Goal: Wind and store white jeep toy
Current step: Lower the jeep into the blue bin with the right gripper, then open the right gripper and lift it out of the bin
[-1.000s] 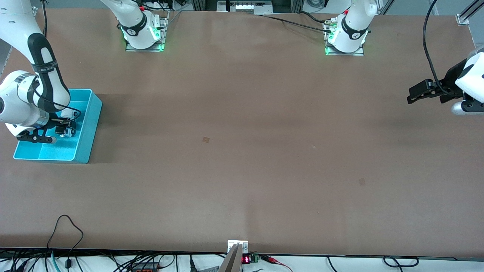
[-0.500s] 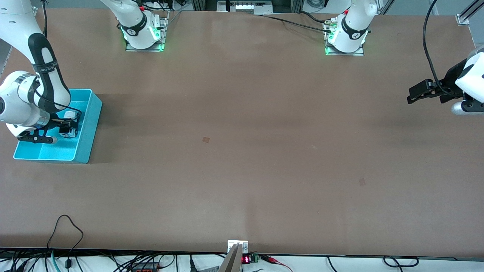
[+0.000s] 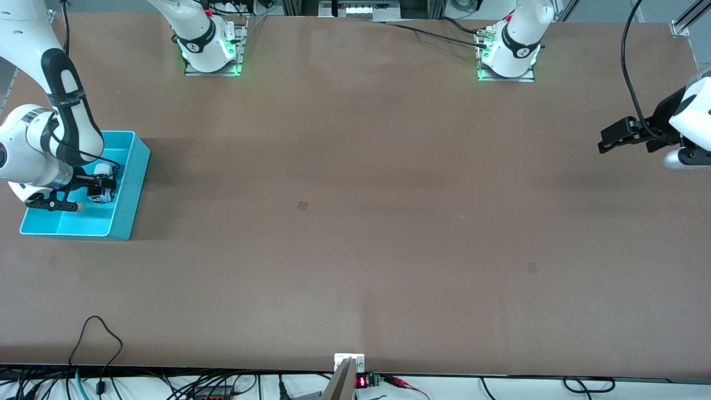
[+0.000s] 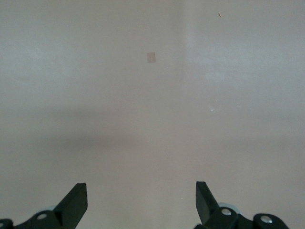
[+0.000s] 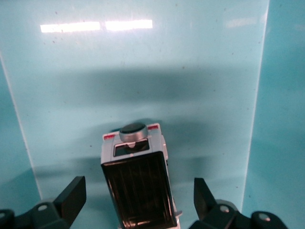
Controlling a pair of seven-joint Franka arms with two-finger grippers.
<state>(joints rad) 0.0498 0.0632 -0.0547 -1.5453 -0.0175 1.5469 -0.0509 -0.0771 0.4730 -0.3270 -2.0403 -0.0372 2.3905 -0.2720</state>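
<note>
At the right arm's end of the table, cyan bin (image 3: 125,191) stands on the brown tabletop (image 3: 355,222). Right gripper (image 3: 99,188) is down inside it, fingers (image 5: 71,198) spread wide, one to each side of the white jeep toy (image 5: 138,183) with a clear gap on both sides, touching neither. Jeep sits on the bin floor between them, black roof panel up, small round knob at one end. In the front view the jeep (image 3: 101,194) is mostly masked by the gripper; it looks upright on its wheels, though the wheels themselves are hard to make out.

Left gripper (image 3: 608,139) waits at the left arm's end of the table, over bare tabletop, fingers (image 4: 76,202) wide apart, nothing between them. A faint square mark (image 4: 151,57) shows on the surface below it.
</note>
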